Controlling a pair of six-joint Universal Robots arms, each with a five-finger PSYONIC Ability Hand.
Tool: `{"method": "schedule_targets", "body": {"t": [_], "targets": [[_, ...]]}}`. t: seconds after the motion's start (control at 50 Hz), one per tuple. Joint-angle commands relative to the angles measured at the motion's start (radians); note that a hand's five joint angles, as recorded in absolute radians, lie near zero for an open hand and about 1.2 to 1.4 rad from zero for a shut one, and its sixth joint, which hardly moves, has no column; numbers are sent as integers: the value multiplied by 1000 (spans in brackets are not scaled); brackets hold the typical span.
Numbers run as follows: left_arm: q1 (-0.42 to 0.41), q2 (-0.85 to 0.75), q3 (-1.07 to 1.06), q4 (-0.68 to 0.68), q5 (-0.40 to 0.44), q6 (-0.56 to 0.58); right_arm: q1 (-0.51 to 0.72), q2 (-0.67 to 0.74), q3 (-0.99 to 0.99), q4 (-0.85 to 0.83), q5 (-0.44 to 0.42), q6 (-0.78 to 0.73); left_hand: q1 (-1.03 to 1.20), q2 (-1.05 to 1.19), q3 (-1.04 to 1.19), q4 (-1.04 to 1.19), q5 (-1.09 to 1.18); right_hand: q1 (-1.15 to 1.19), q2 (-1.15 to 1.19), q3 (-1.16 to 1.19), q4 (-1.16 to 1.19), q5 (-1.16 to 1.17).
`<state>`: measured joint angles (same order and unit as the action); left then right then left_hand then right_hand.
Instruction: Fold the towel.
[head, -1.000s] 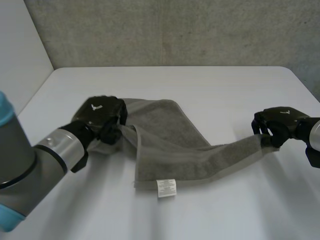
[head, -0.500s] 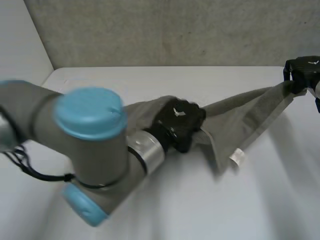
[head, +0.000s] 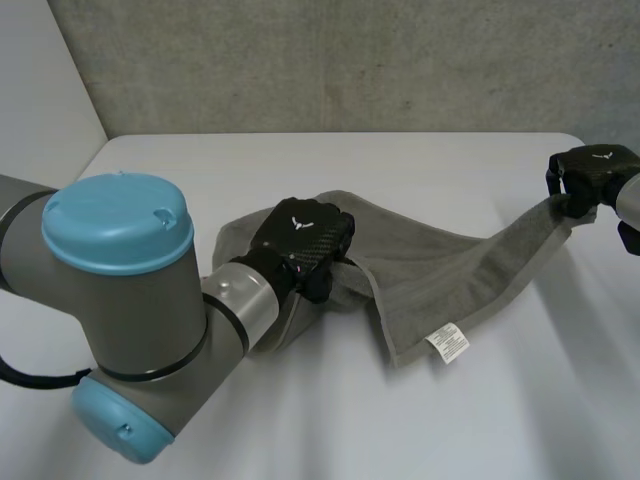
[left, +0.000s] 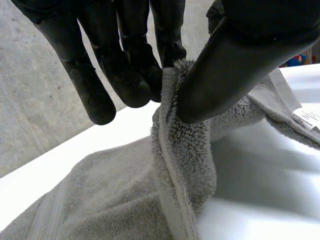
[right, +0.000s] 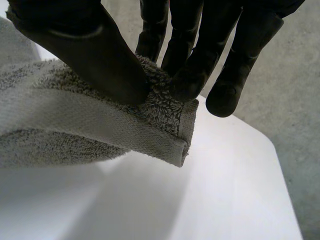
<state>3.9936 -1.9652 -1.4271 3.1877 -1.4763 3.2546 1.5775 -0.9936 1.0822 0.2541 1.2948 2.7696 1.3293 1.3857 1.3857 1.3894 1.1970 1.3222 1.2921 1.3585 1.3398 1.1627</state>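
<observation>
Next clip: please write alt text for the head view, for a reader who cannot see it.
Two black robot hands hold a grey towel stretched across a white table. The left hand pinches an edge near the towel's middle. The right hand pinches a raised corner, and a white label shows on the near edge.

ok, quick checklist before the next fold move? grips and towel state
1. Left hand grip: ok, thumb and fingers pinch a hemmed edge of the towel.
2. Right hand grip: ok, thumb and fingers pinch a towel corner.
3. Towel spread flat between the hands: not ok, it sags and bunches, with a fold by the left hand.
4. Label corner lifted off the table: cannot tell whether it touches.
5. Right hand inside the table's edge: cannot tell, it is near the far right corner.
</observation>
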Motion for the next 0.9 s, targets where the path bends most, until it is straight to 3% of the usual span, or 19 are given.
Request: {"method": "schedule_targets", "body": {"t": [0.02,0.28,0.3,0.32,0.34,0.36,0.42,0.44,0.5,0.78,0.9], "targets": [[-43,-21,-18,11,-2,-3,13,41,-44,5,17,-93,67,11,11,7,25,74,104,38,56,59],[-149,-271,166,41,-22,-32,18,285,-323,10,103,-99,38,-18,-18,-22,-4,74,104,38,56,59],[-157,-300,192,34,-22,-33,18,299,-341,11,122,-99,-290,-347,-347,-351,-333,-152,-122,-188,-169,-167],[-157,-300,192,34,-22,-33,18,299,-341,11,123,-99,-294,-350,-350,-354,-336,-154,-124,-190,-171,-169],[-160,-314,206,29,-22,-33,19,303,-346,13,141,-97,-587,-644,-644,-647,-630,-529,-499,-565,-546,-544],[-160,-313,208,24,-22,-35,21,297,-341,16,156,-94,-683,-740,-740,-743,-726,-730,-700,-767,-748,-745],[-159,-304,206,23,-22,-38,22,288,-335,24,163,-88,-758,-814,-814,-818,-800,-903,-872,-939,-920,-918],[-156,-288,204,20,-22,-42,32,271,-323,33,163,-84,-868,-924,-925,-928,-910,-1148,-1118,-1184,-1165,-1163],[-145,-227,192,17,-22,-52,52,212,-276,45,155,-71,-1155,-1211,-1211,-1215,-1197,-1148,-1118,-1184,-1165,-1163],[-33,20,-16,11,-9,-45,217,-134,130,-13,143,-16,-1148,-1204,-1205,-1208,-1190,-1148,-1118,-1184,-1165,-1163],[102,80,-147,17,-2,-42,345,-177,285,-9,46,-18,-1116,-1172,-1172,-1176,-1158,-1148,-1118,-1184,-1165,-1163]]}}
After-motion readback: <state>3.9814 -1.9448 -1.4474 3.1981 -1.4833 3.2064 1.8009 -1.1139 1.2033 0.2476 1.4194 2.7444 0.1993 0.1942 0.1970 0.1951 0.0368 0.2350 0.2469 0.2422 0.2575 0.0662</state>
